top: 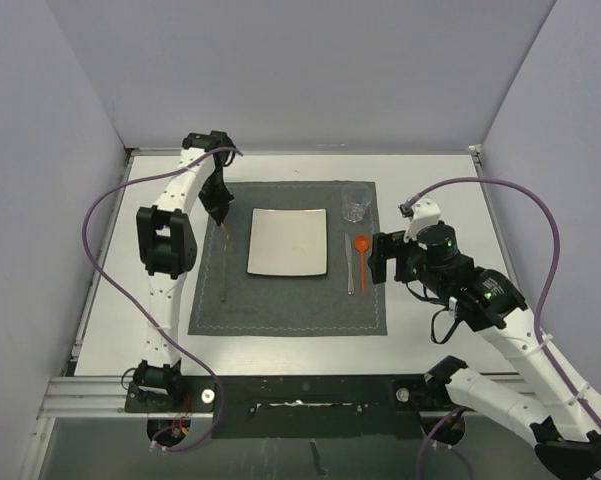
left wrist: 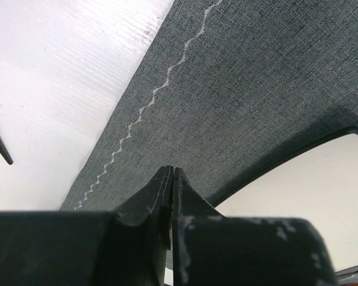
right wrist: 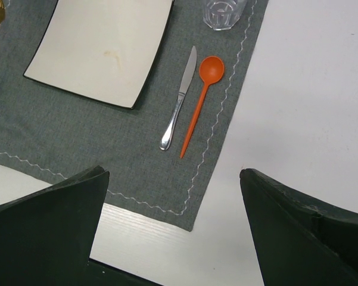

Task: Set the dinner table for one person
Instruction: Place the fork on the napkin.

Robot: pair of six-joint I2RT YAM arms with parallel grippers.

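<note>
Top view: one dinner table (top: 440, 200), beneath both my hands. My left gripper (top: 222, 222) hangs at 10 o'clock of the plate (top: 288, 242), my right gripper (top: 380, 258) at 3 o'clock. On one placemat (top: 290, 300): one plate, one glass (top: 356, 203), one knife (top: 349, 265), one spoon (top: 362, 260); over it, one fork (top: 225, 270).

Left wrist: fingers (left wrist: 161, 190) pressed together, holding the fork; table at 10 o'clock.

Right wrist: jaws spread wide, holding nothing; table at 3 o'clock.

The closed left hand (left wrist: 171, 171) sits over the grey stitched placemat (left wrist: 238, 89).

Bright even light w/ glare on dinner table (left wrist: 53, 77).
</note>
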